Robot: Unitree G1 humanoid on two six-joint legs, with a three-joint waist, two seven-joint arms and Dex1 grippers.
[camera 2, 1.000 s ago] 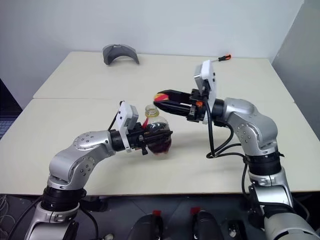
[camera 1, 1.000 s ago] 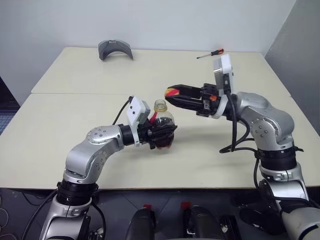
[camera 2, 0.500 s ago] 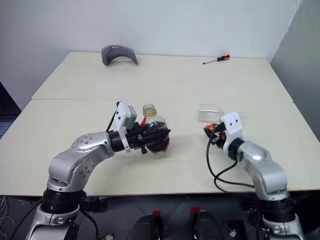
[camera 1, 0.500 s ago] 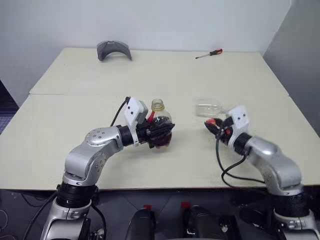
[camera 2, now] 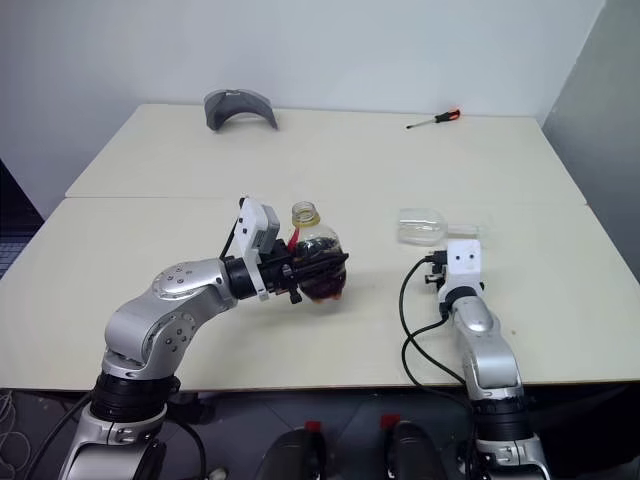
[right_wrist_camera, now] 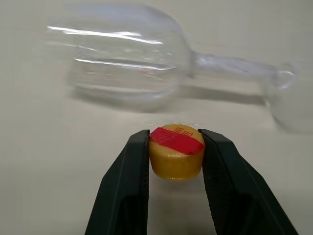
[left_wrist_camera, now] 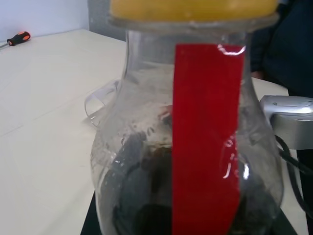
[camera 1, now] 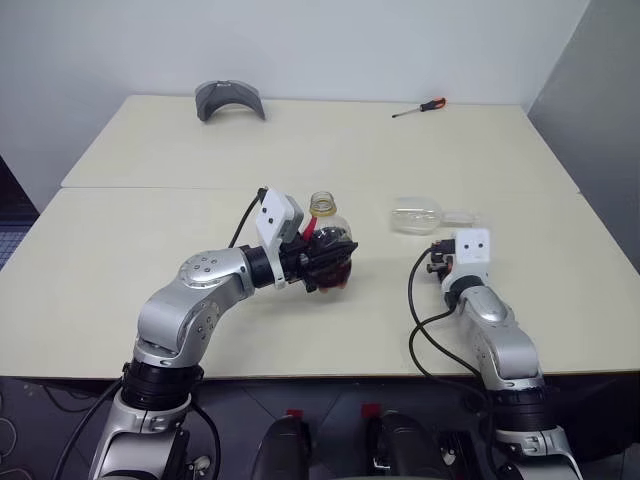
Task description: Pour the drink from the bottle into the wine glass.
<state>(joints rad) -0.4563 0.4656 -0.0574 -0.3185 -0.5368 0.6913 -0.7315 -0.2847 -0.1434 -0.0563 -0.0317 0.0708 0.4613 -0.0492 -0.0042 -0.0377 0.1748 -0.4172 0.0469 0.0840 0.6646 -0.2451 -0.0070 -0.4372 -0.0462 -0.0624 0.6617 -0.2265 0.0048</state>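
On your left, the left hand (camera 1: pixel 318 262) is clenched around the bulb of the bottle (camera 1: pixel 326 240) and holds it upright well above the tabletop (camera 1: pixel 150 240). The neck stands open at the top, and the drink (camera 2: pixel 322 283) sits as a dark pool in the bottom of the bulb. Far behind it, near the back edge, lies a grey curved piece (camera 1: pixel 230 98).

Moving right, the wine glass (right_wrist_camera: pixel 132 63) is not standing. It lies on its side on the tabletop, bowl toward the bottle and foot pointing away to the right, near the right hand. The right hand (right_wrist_camera: pixel 176 156) is low over the tabletop just short of the glass, grasping the yellow-and-red cap (right_wrist_camera: pixel 176 157) between its fingers (right_wrist_camera: pixel 122 186). An orange-handled screwdriver (camera 1: pixel 420 106) lies well apart at the back right.

So you are between uncapping and pouring, and pouring cannot start yet. I judge that your next move is to set the cap down somewhere clear of the glass, release it, then take the glass by its stem and stand it on its foot. Go gently, since a round bowl lying flat is likely to roll when nudged. Keep the bottle level meanwhile.
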